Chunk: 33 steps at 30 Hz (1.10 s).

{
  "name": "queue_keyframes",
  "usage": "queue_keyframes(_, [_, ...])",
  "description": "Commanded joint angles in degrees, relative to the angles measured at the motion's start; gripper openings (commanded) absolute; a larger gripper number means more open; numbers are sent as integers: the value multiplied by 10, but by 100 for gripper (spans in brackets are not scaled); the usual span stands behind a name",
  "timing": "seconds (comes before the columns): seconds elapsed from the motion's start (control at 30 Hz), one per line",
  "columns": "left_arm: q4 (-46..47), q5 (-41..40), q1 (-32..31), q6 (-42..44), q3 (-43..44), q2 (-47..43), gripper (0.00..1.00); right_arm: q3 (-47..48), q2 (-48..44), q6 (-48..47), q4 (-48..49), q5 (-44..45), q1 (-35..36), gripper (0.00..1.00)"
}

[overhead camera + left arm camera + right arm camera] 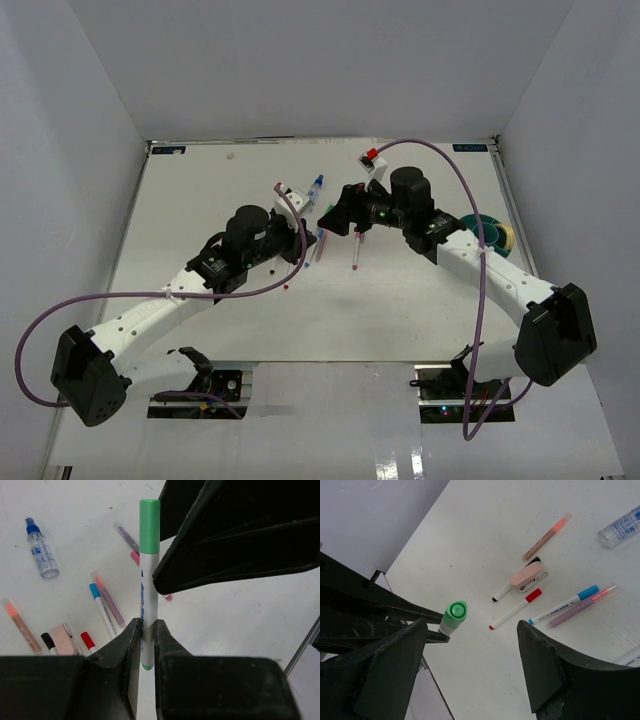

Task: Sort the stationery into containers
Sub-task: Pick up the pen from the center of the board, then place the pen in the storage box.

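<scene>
One handover: our left hand (144, 630) clamps the green-capped pen (148, 570); our open right hand (472, 647) should close around it.

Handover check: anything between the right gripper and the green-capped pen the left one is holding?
Nothing visible. The left gripper clamps the green-capped pen upright with its cap up. The right gripper has its jaws open on either side of the cap, with only clear air between fingers and pen.

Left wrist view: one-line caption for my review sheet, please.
Left pincer shut on a green-capped marker, open right pincer at its cap, loose pens and a spray bottle on the table.
</scene>
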Motion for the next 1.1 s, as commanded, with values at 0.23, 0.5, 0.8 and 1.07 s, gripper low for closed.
queue_keyframes(0.23, [25,18,-4,5,-14,-7,19,30,16,30,65,-11,16,67])
queue_keyframes(0.5, [29,20,-4,4,-15,-4,20,22,21,31,74,-18,16,43])
queue_keyframes(0.8, [21,8,-4,-9,-16,10,42,16,15,22,72,1,16,8])
queue_keyframes(1.07, [-30,-99,-4,-63,9,37,92,-17,-41,-65,-9,161,-28,8])
